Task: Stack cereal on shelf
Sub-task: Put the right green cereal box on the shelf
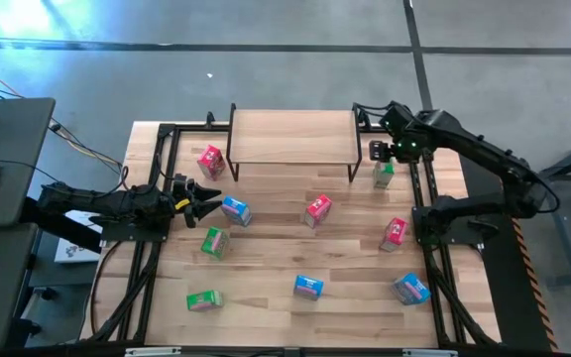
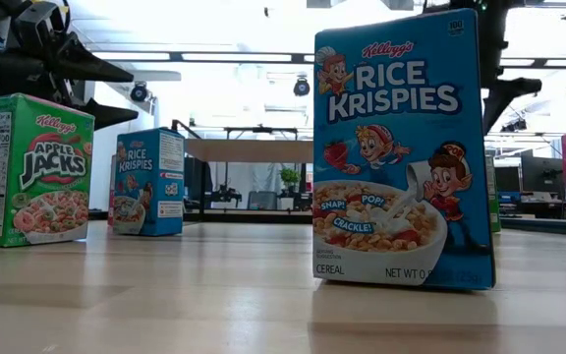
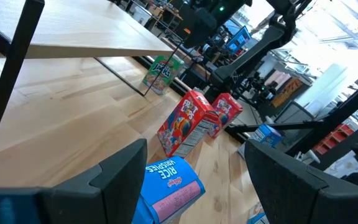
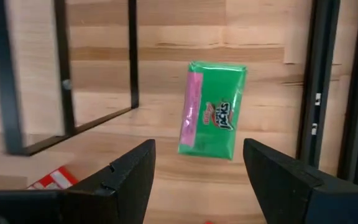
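Right wrist view: right gripper (image 4: 194,180) hangs, jaws released, above green Apple Jacks box (image 4: 212,111) on surface beside shelf (image 1: 292,136). Descend straight, span narrow faces. Left gripper (image 1: 206,201) released, near blue box (image 1: 236,210).

Layout from my station: shelf at the far edge, boxes spread before it.

I see the small light-wood shelf on black legs (image 1: 292,137) standing at the table's far side; a red-pink cereal box (image 1: 211,162) sits by its left legs, a green cereal box (image 1: 383,175) just right of its right legs, below the right gripper (image 1: 378,151). The left gripper (image 1: 206,199) sits beside a blue cereal box (image 1: 235,210).
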{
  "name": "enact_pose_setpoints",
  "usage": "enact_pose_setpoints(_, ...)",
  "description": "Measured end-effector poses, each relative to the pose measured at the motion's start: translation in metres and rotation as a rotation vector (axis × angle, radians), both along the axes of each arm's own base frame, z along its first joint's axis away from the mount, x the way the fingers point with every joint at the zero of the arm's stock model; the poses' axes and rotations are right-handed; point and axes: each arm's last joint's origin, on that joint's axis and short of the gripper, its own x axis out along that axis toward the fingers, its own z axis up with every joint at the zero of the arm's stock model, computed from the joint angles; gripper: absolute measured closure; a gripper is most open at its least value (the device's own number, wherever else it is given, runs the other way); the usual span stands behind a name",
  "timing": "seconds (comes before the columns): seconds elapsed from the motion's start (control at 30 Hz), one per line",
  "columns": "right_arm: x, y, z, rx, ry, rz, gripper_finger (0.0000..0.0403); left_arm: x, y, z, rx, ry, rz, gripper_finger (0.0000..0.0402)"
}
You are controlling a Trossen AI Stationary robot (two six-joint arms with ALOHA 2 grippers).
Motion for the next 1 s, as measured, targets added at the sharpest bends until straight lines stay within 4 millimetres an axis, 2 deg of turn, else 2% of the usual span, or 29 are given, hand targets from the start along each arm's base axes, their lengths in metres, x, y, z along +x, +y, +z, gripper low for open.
enact_pose_setpoints(0.4,0.000,-0.002,-0.039,0.008,0.015,-0.014,0.0166,0.000,0.000,0.000,0.000,0.000,0.001,0.0139)
enact_pose_setpoints(0.8,-0.001,-0.003,-0.044,-0.045,0.059,-0.026,0.0167,0.000,0.000,0.000,0.000,0.000,0.013,0.0139)
enact_pose_setpoints(1.0,0.004,-0.007,-0.052,0.003,0.072,-0.015,0.0167,0.000,0.001,0.000,0.001,-0.001,0.024,0.0139)
